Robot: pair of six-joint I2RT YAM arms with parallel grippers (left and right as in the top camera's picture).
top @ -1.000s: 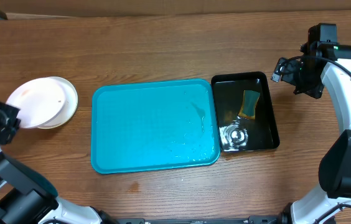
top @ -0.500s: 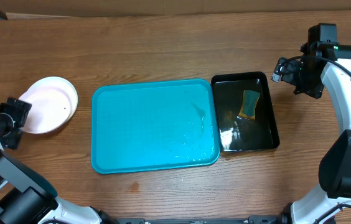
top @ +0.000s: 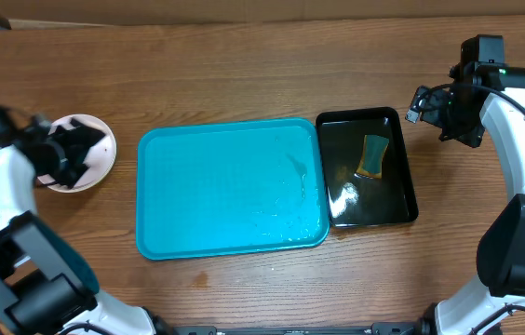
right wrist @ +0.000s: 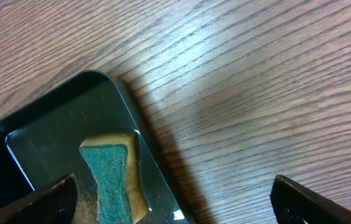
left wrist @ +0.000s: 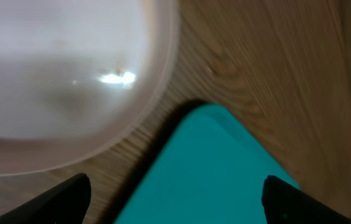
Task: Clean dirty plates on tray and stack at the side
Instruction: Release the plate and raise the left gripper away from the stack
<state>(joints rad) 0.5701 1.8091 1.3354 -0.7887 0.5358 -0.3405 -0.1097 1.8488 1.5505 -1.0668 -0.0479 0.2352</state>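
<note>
1. Turquoise tray (top: 230, 186) is lying bare overhead; plates (top: 102, 154) are sitting stacked left of it, under the left gripper (top: 69, 154).
2. Left wrist: jaws are gaping, gripping nothing. Best rising straight up, sparing the stack.
3. Right wrist: right gripper (right wrist: 175, 202) is hanging wide, empty.

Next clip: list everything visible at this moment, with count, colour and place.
Round shallow plates: stack, count unclear, white, left end of table, beside the turquoise tray.
Large rectangular plastic tray: one, turquoise, table centre, no plates on it.
Small glossy rectangular tray: one, black, right beside the turquoise tray.
Rectangular sponge: one, green over yellow, inside the black tray.
Wooden table: one, brown.
Left gripper: black, open, over the plates.
Right gripper: black, open, near the black tray's corner.
</note>
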